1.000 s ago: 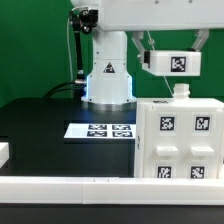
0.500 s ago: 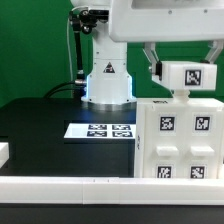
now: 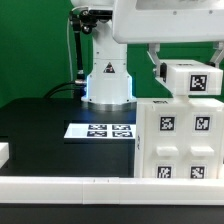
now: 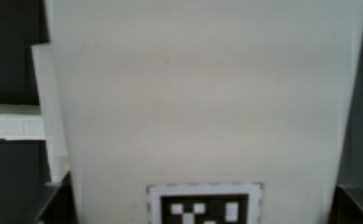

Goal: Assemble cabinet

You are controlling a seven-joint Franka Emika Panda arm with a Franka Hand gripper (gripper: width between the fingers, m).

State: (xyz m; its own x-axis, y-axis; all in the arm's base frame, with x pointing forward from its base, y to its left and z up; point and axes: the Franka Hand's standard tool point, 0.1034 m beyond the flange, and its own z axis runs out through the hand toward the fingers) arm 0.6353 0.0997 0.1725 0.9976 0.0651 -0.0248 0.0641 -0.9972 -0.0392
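The cabinet (image 3: 180, 140) is a large white box with square tags on its front, standing on the black table at the exterior view's right. My gripper (image 3: 188, 66) is shut on a small white tagged block (image 3: 195, 80) and holds it just above the cabinet's top, slightly tilted. In the wrist view the white block (image 4: 196, 100) fills most of the frame, with its tag (image 4: 206, 205) between my dark fingers (image 4: 50, 200). The far finger is partly cut off in the exterior view.
The marker board (image 3: 100, 130) lies flat on the black table beside the cabinet. The robot's white base (image 3: 108, 80) stands behind it. A white rail (image 3: 70, 185) runs along the front edge, and a small white piece (image 3: 4, 152) sits at the far left.
My gripper has carried the tagged block toward the exterior view's right and slightly lower, so it now hangs over the cabinet's top. The cabinet and marker board have not moved.
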